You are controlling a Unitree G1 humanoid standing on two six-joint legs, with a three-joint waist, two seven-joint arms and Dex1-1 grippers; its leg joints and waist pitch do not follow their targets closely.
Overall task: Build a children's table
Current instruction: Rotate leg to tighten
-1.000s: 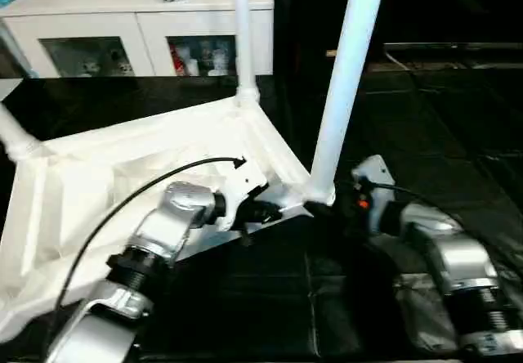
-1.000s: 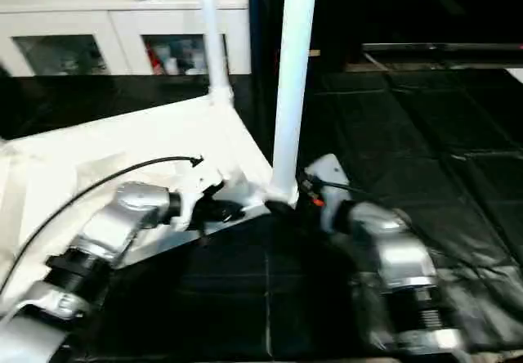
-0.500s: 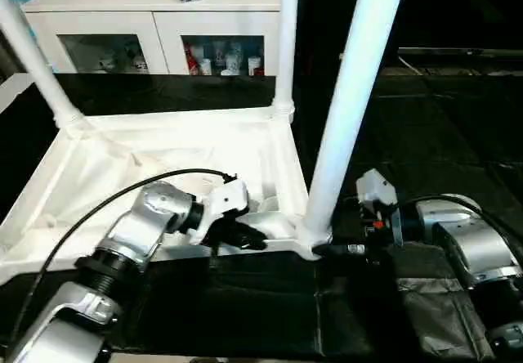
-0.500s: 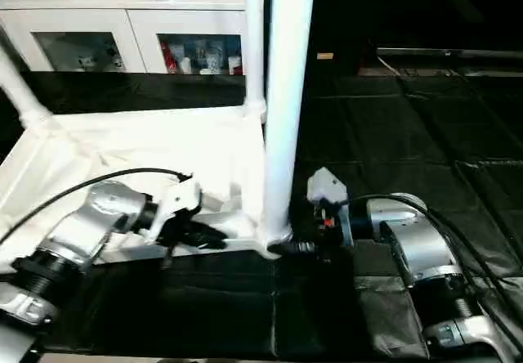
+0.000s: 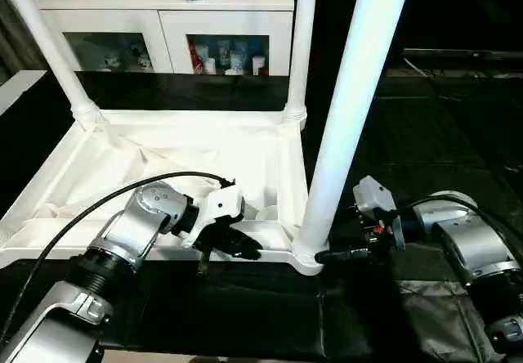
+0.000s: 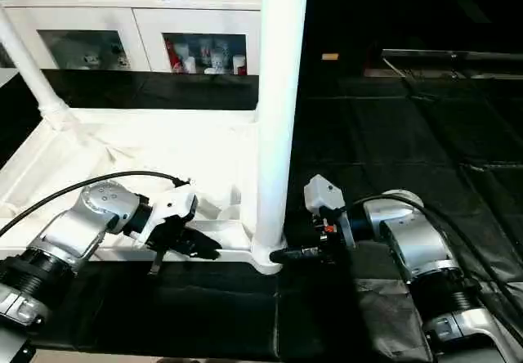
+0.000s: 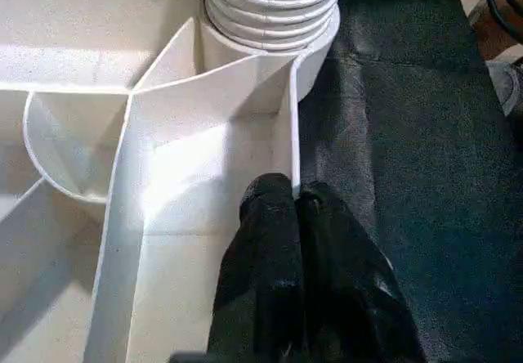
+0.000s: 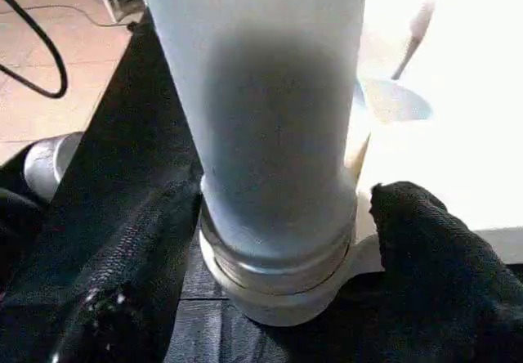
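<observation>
The table (image 5: 180,167) lies upside down on a black mat (image 5: 425,134), ribbed underside up, with three legs (image 5: 351,118) seen standing in its corner sockets. The left gripper (image 7: 296,216) is pinched on the near rim wall beside the nearest leg. The right gripper (image 8: 278,240) sits at that leg's base, one finger (image 8: 433,248) on each side, apart. A white cabinet (image 5: 163,20) stands behind.
</observation>
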